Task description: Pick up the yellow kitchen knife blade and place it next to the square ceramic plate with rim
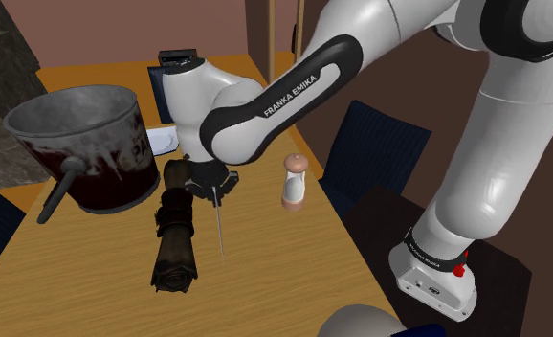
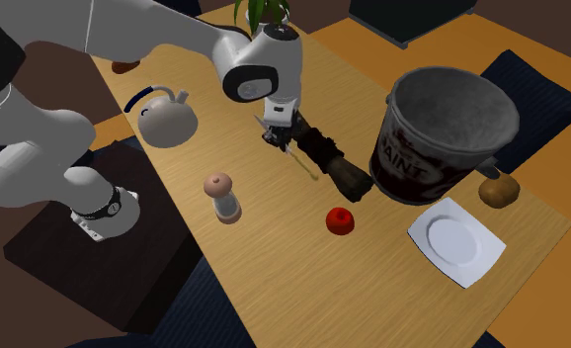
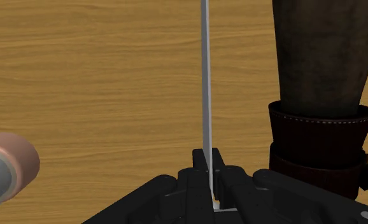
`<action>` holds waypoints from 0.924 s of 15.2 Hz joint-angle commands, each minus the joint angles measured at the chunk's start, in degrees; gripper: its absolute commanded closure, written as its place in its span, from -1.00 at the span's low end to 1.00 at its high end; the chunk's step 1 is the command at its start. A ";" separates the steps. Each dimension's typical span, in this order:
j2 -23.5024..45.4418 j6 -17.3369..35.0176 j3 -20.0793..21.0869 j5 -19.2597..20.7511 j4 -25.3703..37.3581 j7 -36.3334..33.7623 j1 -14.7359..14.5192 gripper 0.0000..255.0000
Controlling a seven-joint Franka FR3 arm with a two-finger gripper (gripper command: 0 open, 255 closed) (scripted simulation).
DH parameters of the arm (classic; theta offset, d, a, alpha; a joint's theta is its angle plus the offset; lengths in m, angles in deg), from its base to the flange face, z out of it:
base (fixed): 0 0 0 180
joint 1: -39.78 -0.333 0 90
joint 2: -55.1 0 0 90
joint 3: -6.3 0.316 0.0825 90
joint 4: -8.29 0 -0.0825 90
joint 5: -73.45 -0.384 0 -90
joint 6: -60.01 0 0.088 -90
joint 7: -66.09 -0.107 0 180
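Left of the gripper, second exterior view: a pale kettle [image 2: 165,119] and a pink-topped mill [image 2: 221,198] stand on the wooden table [image 2: 274,277], apart from the work.
Gripper: the gripper [image 2: 277,136] hangs low over the table, between the mill and a dark roll [image 2: 331,160].
Fingers: the fingers [image 3: 198,162] are drawn narrow, clasping the near end of the knife [image 3: 205,83] between them.
Knife: a thin grey blade seen edge-on. Its long axis runs straight out from the fingertips, parallel to the dark roll just beside it. I cannot tell whether its far tip touches the table.
Red object: a small red object [image 2: 341,219] sits on open wood further right.
Pot: a big dark pot [image 2: 442,129] stands on the way to the plate.
Plate: the white square plate [image 2: 456,242] lies well apart from the knife, to the right and lower.
Deciding relation: the plate lies roughly opposite the blade's own heading, so the carry likely goes handle-first, passing below the pot.
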 commanded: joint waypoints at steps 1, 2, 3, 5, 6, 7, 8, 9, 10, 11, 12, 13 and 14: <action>-0.95 -1.26 0.22 -0.84 0.52 0.55 0.19 1.00; -1.40 -1.94 0.30 -1.23 0.87 0.83 0.29 1.00; -1.84 -2.63 0.38 -1.62 1.22 1.10 0.37 1.00; -2.42 -3.57 0.46 -2.12 1.73 1.46 0.48 1.00; -1.71 -3.66 -0.13 -1.68 2.43 2.45 1.06 1.00; -0.96 -3.77 -0.71 -1.23 3.19 3.42 1.63 1.00; -0.16 -3.91 -1.28 -0.77 4.03 4.37 2.18 1.00; 0.69 -4.08 -1.84 -0.30 4.93 5.29 2.71 1.00; 1.57 -4.27 -2.40 0.19 5.90 6.20 3.21 1.00; 2.50 -4.49 -2.96 0.67 6.93 7.09 3.69 1.00; 3.46 -4.75 -3.51 1.16 8.04 7.98 4.14 1.00; 4.46 -5.03 -4.06 1.64 9.22 8.84 4.58 1.00; 5.51 -5.34 -4.60 2.13 10.48 9.70 4.98 1.00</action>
